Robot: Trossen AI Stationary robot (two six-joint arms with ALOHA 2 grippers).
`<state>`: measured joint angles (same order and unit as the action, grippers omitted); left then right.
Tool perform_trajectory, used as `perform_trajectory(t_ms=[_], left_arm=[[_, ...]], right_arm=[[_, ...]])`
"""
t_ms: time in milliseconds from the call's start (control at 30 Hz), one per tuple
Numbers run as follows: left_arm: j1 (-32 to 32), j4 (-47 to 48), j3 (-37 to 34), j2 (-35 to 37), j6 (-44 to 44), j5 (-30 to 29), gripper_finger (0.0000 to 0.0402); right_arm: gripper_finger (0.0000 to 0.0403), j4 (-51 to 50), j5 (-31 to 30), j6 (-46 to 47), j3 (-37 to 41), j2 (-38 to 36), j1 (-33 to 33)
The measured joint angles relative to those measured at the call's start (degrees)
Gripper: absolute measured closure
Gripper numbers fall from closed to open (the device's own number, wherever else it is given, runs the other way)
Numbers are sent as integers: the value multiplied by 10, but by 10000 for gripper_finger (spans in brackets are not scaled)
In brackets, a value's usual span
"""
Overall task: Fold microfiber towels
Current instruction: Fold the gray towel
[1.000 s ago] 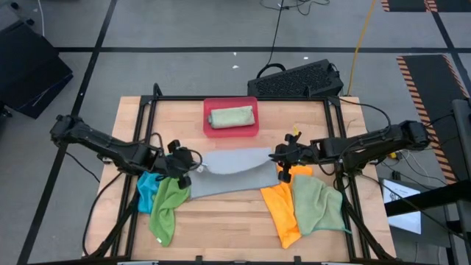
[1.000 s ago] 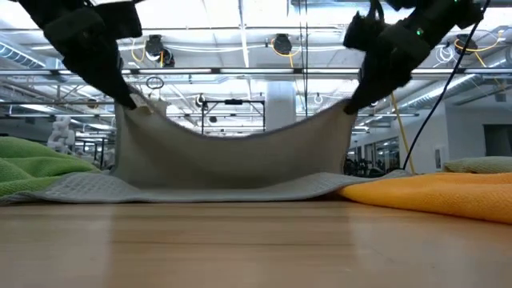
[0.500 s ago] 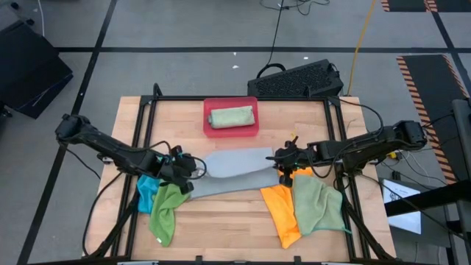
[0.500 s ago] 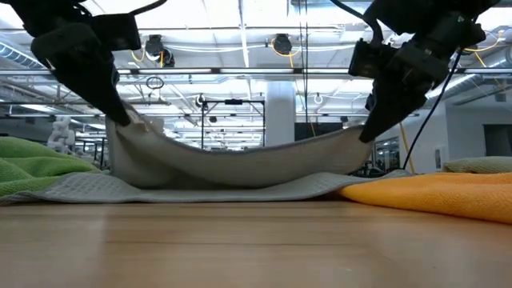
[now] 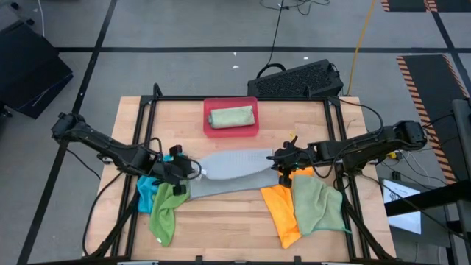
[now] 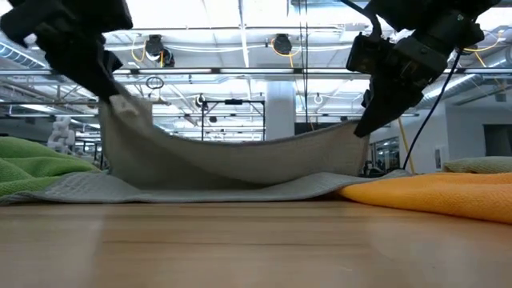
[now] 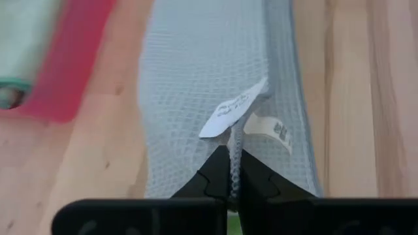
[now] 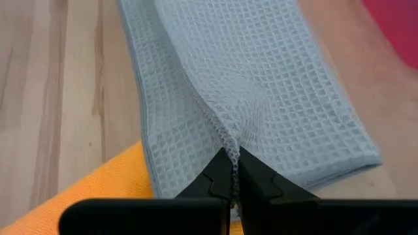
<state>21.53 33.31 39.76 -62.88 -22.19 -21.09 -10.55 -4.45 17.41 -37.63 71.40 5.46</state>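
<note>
**Grey towel pinched at both ends, sagging between the two grippers**

The left gripper [image 5: 185, 168] is clenched on one end of the light grey waffle-weave microfiber towel [image 5: 230, 171]; in its wrist view the fingertips meet on a bunched edge just below two small white care labels [image 7: 236, 109]. The right gripper [image 5: 281, 160] is likewise clamped on the opposite end, its dark fingers [image 8: 219, 171] pressed together over a gathered ridge of the same cloth. From table height the grey towel hangs in a shallow curve between the two grippers, its lower layer resting on the pale wooden table [image 5: 228, 217].

Just beneath and beside the left gripper lie a bright blue cloth [image 5: 148, 185] and a lime green cloth [image 5: 167, 208]. Beside the right gripper, on its near side, lie an orange cloth [image 5: 280, 209] and a pale sage green cloth [image 5: 318, 204], the orange one touching the grey towel's edge. Beyond the grippers sits a rigid pink-red rectangular tray [image 5: 210, 130] holding what looks like a folded pale green towel [image 5: 232, 117].
</note>
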Motion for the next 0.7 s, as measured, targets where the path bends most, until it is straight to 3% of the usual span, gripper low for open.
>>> perform_trajectory(t_ms=[433, 533, 700], left_arm=[[45, -35, -27, -16, 11, -18, 389], [48, -48, -27, -16, 22, -27, 397], [49, -47, -27, -16, 9, -29, 374]], right_arm=[[399, 61, -1, 16, 41, 0, 26], [399, 60, -29, 20, 49, 0, 25], [399, 62, -32, 23, 51, 0, 25]])
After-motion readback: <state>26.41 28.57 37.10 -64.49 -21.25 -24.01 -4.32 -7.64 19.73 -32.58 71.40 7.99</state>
